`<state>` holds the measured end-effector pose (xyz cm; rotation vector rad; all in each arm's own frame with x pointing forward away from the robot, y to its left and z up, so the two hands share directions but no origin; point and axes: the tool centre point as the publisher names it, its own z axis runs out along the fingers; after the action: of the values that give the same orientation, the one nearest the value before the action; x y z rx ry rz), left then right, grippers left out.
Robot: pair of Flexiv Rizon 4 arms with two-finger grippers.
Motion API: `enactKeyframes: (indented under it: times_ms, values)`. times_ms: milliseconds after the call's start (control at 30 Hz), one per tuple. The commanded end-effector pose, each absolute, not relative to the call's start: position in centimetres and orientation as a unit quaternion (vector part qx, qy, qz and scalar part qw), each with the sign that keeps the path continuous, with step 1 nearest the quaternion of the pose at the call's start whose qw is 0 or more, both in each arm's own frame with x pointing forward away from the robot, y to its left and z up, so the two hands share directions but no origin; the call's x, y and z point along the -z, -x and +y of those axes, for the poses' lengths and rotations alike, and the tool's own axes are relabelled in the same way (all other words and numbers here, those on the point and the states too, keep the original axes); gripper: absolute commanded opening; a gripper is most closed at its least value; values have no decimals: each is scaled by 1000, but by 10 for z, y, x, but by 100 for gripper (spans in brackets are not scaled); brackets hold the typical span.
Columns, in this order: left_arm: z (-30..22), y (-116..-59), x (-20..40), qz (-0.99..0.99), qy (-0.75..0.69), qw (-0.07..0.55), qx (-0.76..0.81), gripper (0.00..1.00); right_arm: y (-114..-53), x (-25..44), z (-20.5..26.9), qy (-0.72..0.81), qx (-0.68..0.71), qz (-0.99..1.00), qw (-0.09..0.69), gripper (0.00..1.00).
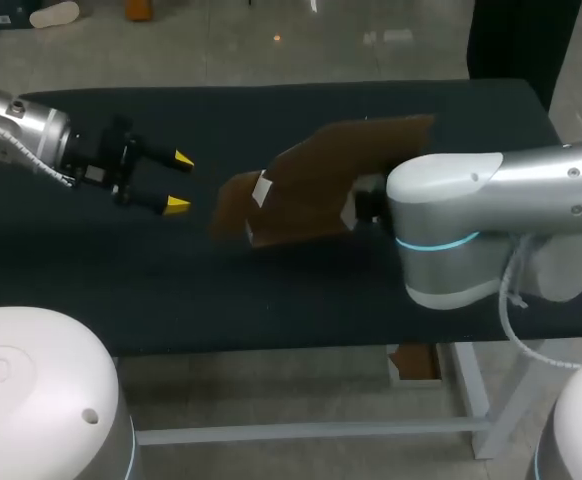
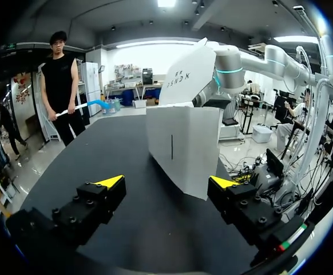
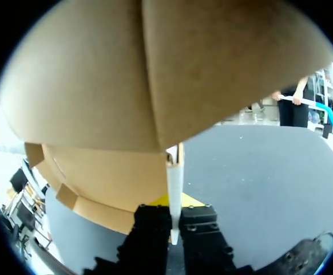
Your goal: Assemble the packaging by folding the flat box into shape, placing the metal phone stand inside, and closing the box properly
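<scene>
From above, the brown box [image 1: 311,185] is lifted at a slant over the table [image 1: 271,310]. The right arm [image 1: 451,220] covers the box's right end, so the grasp is hidden here. The left gripper [image 1: 178,181] hangs well to the left of the box, fingers spread wide and holding nothing.

From the left wrist, the box's pale face stands on edge just ahead of the spread fingers, apart from both. It is probably held up like this so that the free gripper can get at a panel.

From the right wrist, the right gripper [image 3: 175,215] is pinched tight on a thin edge of the box, whose panels fan out beyond it. The phone stand shows in no view.
</scene>
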<state>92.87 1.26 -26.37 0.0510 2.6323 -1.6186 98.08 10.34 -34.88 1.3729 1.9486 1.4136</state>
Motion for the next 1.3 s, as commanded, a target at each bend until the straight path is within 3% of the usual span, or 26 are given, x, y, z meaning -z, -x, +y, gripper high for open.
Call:
enactKeyframes:
  times_ms: [33, 633, 1300]
  values:
    - [24, -928, 265, 848, -4, 26, 529, 100, -983, 343, 98, -460, -519, 710, 123, 0]
    - [28, -932, 265, 853, -17, 22, 522, 100, -981, 341, 100, -459, -513, 721, 86, 0]
    - [45, -936, 268, 888, -70, 83, 448, 100, -983, 336, 79, -467, -396, 790, -18, 0]
